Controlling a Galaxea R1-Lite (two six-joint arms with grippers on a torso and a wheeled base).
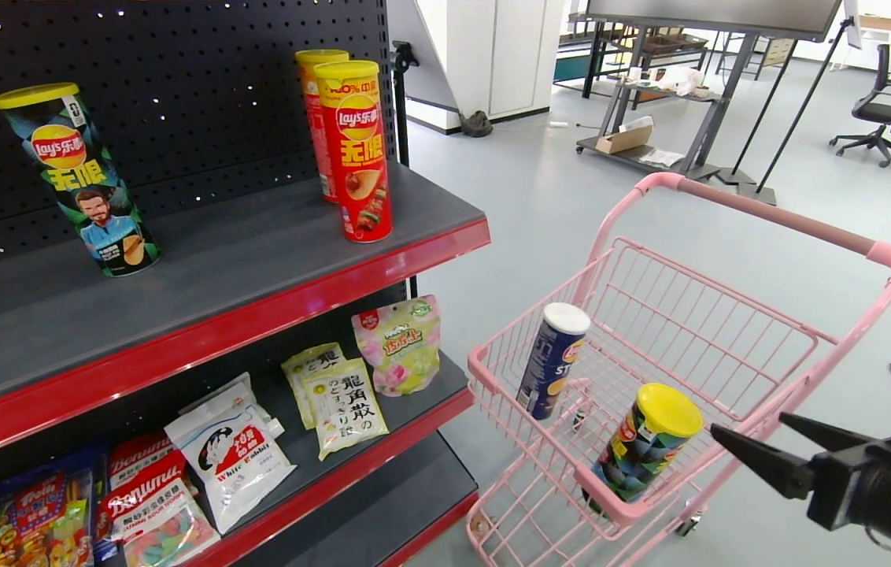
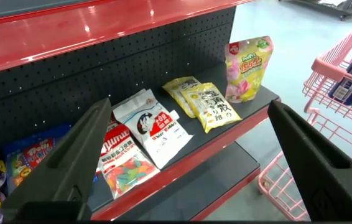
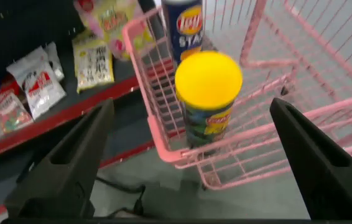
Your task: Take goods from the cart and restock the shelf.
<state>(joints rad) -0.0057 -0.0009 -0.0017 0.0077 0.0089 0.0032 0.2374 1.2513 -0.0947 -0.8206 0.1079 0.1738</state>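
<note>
Grab step: right claw (image 3: 191, 104), spread wide, has the yellow-lid can (image 1: 645, 442) at 9 o'clock in the cart (image 1: 768, 214); next, close around it.

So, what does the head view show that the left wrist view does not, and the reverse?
Head view adds: a green can and two red cans on the upper shelf, a yellow-lidded can in the pink cart, and the right claw, open. Left wrist view adds: the left claw, open. Shared: snack bags on the lower shelf, the cart, the blue can inside it.
</note>
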